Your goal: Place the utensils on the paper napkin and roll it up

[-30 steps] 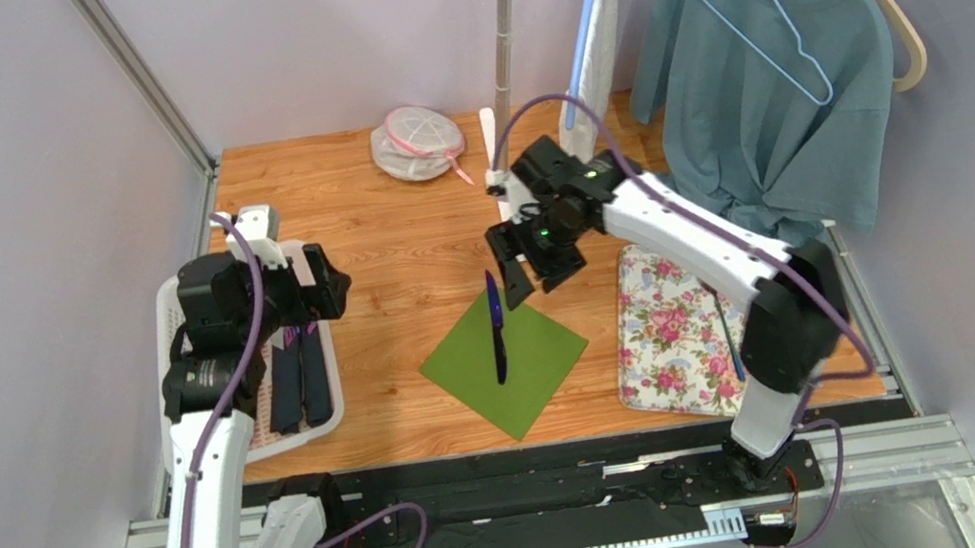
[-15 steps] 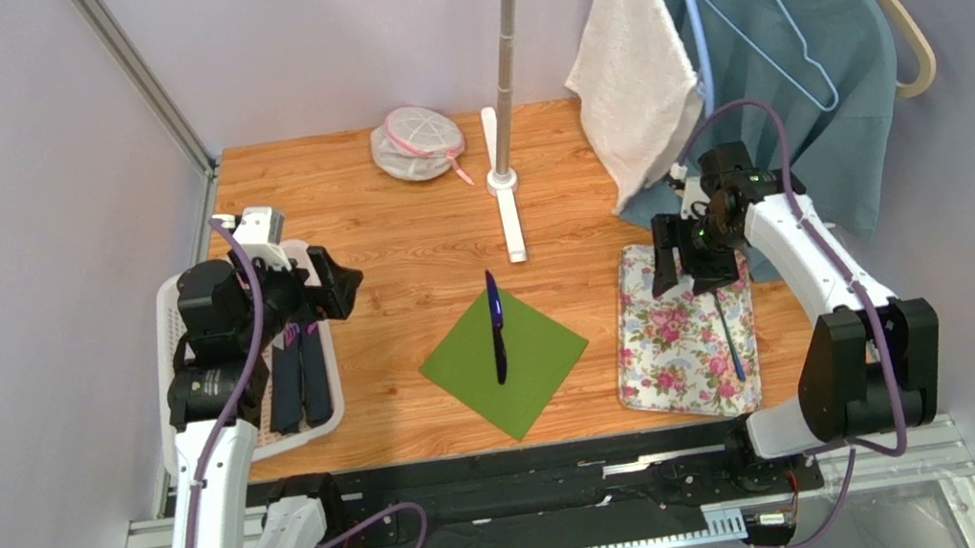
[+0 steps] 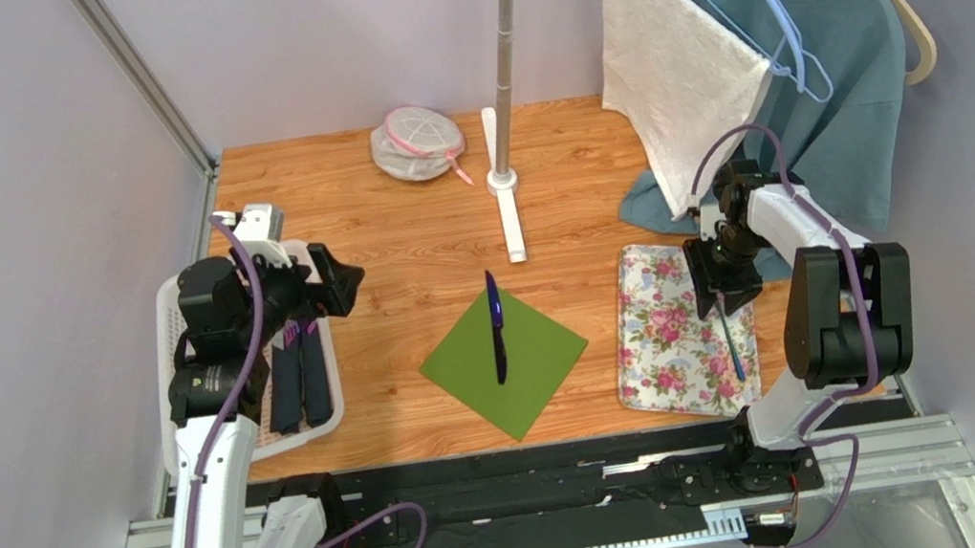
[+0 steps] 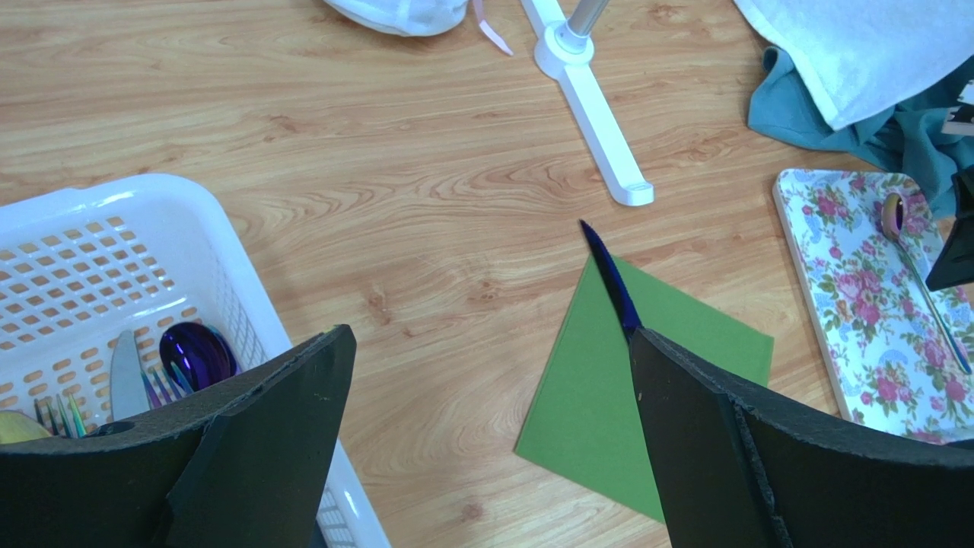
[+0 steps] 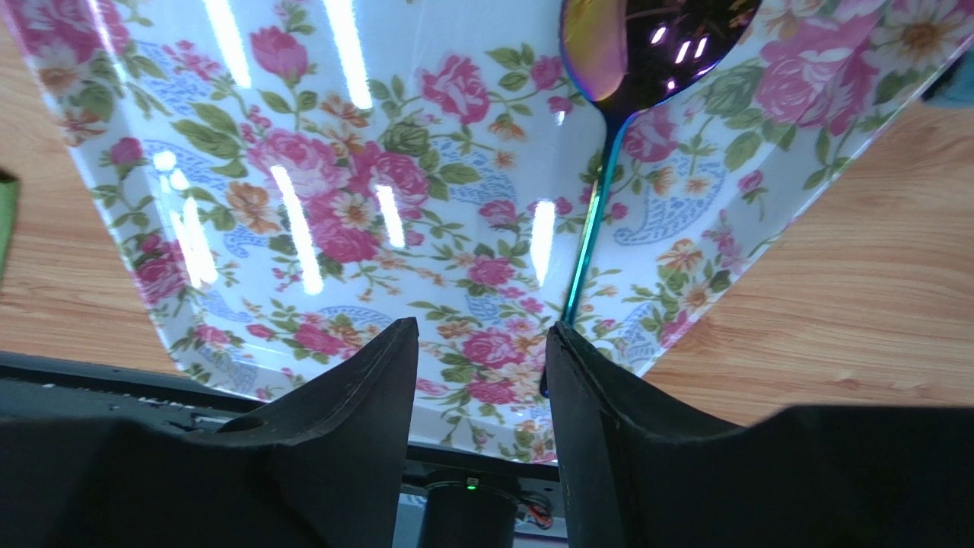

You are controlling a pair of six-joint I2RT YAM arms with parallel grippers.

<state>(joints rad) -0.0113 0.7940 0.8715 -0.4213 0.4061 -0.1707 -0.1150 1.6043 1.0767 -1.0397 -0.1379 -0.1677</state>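
Wooden table (image 3: pixel 355 221): blue-purple knife (image 3: pixel 496 328) on green napkin (image 3: pixel 543 350).

Green, purple, and roses
Plain green napkin (image 3: pixel 529 362); blue-purple knife (image 3: pixel 495 320); mat (image 3: pixel 662 335) white with pink roses, green leaves; spoon (image 5: pixel 654 37) iridescent purple.

enclosed by plain pale lilac walls (image 3: pixel 6 216) at left, back and right. braced at the far left corner by a slanting metal upright (image 3: pixel 137 73). floored with a warm, grained wooden tabletop (image 3: pixel 355 221), edged along the near side by a black rail (image 3: pixel 536 458) on aluminium bars. planted toward the back with a white pole (image 3: pixel 504 40) on a long white foot (image 3: pixel 510 220). draped at the far right with a white towel (image 3: pixel 679 57) over a teal shirt (image 3: pixel 854 60). lit softly and evenly, without hard shadows; streaked with bright strips of glare across the glossy floral tray (image 5: pixel 286 206).
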